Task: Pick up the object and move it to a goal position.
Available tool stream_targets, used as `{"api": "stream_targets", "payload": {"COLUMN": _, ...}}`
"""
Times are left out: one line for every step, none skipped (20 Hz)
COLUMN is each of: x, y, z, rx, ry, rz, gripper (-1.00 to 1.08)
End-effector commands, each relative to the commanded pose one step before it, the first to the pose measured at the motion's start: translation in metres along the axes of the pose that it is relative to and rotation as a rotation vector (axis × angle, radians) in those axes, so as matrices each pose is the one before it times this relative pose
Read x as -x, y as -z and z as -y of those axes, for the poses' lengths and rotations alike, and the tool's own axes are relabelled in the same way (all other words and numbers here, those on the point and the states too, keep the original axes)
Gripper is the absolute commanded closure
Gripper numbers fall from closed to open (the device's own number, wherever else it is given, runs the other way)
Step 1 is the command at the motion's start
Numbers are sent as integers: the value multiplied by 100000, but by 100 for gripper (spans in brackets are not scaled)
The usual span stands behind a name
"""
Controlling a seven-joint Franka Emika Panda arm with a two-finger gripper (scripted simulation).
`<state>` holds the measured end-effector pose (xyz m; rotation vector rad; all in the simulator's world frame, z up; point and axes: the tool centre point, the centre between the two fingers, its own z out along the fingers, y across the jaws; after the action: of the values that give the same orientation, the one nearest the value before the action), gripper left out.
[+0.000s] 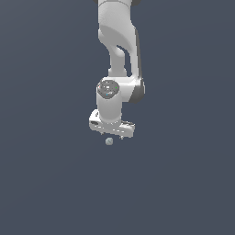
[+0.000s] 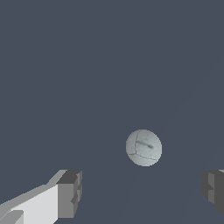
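We see the gripper spread wide and empty, hovering above the ball so its fingers can straddle it. The ball lies on the floor, probably just off the midline between the fingers.

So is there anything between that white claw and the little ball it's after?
Nothing visible. In the wrist view the ball lies on bare grey ground, apart from both fingers, with the jaws open. In the exterior view the gripper hovers just above it, nothing between them.
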<state>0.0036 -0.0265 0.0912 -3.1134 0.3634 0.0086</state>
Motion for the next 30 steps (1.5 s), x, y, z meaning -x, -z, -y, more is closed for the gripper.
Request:
{"api": "stream_targets", "payload": {"x": -227, "y": -1143, "z": -1010, "rx": 314, "ry": -4358, "rz": -423, "gripper": -92}}
{"api": "stream_targets", "payload": {"x": -55, "y": -309, "z": -277, "rx": 104, "ry": -1131, "rz": -79, "gripper": -92}}
{"api": "stream_targets", "payload": {"x": -43, "y": -240, "z": -217, "rx": 84, "ry": -881, "rz": -63, "gripper": -92}}
{"api": "stream_targets", "payload": {"x": -31, "y": -172, "z": -153, "rx": 61, "ry": -624, "rz": -46, "gripper": -92}}
{"api": "stream_targets", "payload": {"x": -19, "y": -103, "z": -96, "rx": 38, "ry": -382, "rz": -28, "gripper": -92}}
{"api": "stream_targets", "payload": {"x": -5, "y": -35, "z": -27, "rx": 12, "ry": -119, "rz": -9, "gripper": -92}}
{"api": "stream_targets", "payload": {"x": 72, "y": 132, "z": 97, "rx": -6, "ry": 668, "rz": 213, "gripper": -92}}
{"api": "stream_targets", "payload": {"x": 1, "y": -35, "z": 2, "rx": 0, "ry": 0, "rz": 0, "gripper": -92}}
{"api": "stream_targets", "payload": {"x": 3, "y": -106, "z": 6, "rx": 0, "ry": 0, "rz": 0, "gripper": -92}}
{"api": "stream_targets", "payload": {"x": 5, "y": -176, "z": 9, "rx": 0, "ry": 0, "rz": 0, "gripper": -92}}
{"api": "stream_targets", "payload": {"x": -1, "y": -233, "z": -27, "rx": 1, "ry": -66, "rz": -20, "gripper": -92}}
{"api": "stream_targets", "payload": {"x": 2, "y": -302, "z": -23, "rx": 1, "ry": -66, "rz": -20, "gripper": -92}}
{"api": "stream_targets", "payload": {"x": 13, "y": -383, "z": 20, "rx": 0, "ry": 0, "rz": 0, "gripper": -92}}
{"api": "stream_targets", "payload": {"x": 5, "y": -433, "z": -33, "rx": 2, "ry": -93, "rz": -29, "gripper": -92}}
{"api": "stream_targets", "payload": {"x": 12, "y": -503, "z": -14, "rx": 2, "ry": -66, "rz": -20, "gripper": -92}}
{"api": "stream_targets", "payload": {"x": 15, "y": -565, "z": -11, "rx": 2, "ry": -66, "rz": -20, "gripper": -92}}
{"api": "stream_targets", "payload": {"x": 9, "y": -545, "z": -28, "rx": 2, "ry": -93, "rz": -29, "gripper": -92}}
{"api": "stream_targets", "payload": {"x": 5, "y": -476, "z": -14, "rx": 1, "ry": -66, "rz": -20, "gripper": -92}}
{"api": "stream_targets", "payload": {"x": -4, "y": -401, "z": -16, "rx": 1, "ry": -66, "rz": -21, "gripper": -92}}
{"api": "stream_targets", "payload": {"x": -5, "y": -339, "z": 21, "rx": 0, "ry": 0, "rz": 0, "gripper": -92}}
{"api": "stream_targets", "payload": {"x": -23, "y": -252, "z": -20, "rx": -2, "ry": -66, "rz": -21, "gripper": -92}}
{"api": "stream_targets", "payload": {"x": -23, "y": -193, "z": 17, "rx": 0, "ry": 0, "rz": 0, "gripper": -92}}
{"api": "stream_targets", "payload": {"x": -28, "y": -125, "z": 14, "rx": 0, "ry": 0, "rz": 0, "gripper": -92}}
{"api": "stream_targets", "payload": {"x": -25, "y": -66, "z": 10, "rx": 0, "ry": 0, "rz": 0, "gripper": -92}}
{"api": "stream_targets", "payload": {"x": -11, "y": -19, "z": 4, "rx": 0, "ry": 0, "rz": 0, "gripper": -92}}
{"api": "stream_targets", "payload": {"x": 0, "y": 0, "z": 0, "rx": 0, "ry": 0, "rz": 0, "gripper": 108}}
{"api": "stream_targets", "payload": {"x": 0, "y": 0, "z": 0, "rx": 0, "ry": 0, "rz": 0, "gripper": 108}}
{"api": "stream_targets", "payload": {"x": 0, "y": 0, "z": 0, "rx": 0, "ry": 0, "rz": 0, "gripper": 108}}
{"api": "stream_targets", "payload": {"x": 0, "y": 0, "z": 0, "rx": 0, "ry": 0, "rz": 0, "gripper": 108}}
{"api": "stream_targets", "payload": {"x": 0, "y": 0, "z": 0, "rx": 0, "ry": 0, "rz": 0, "gripper": 108}}
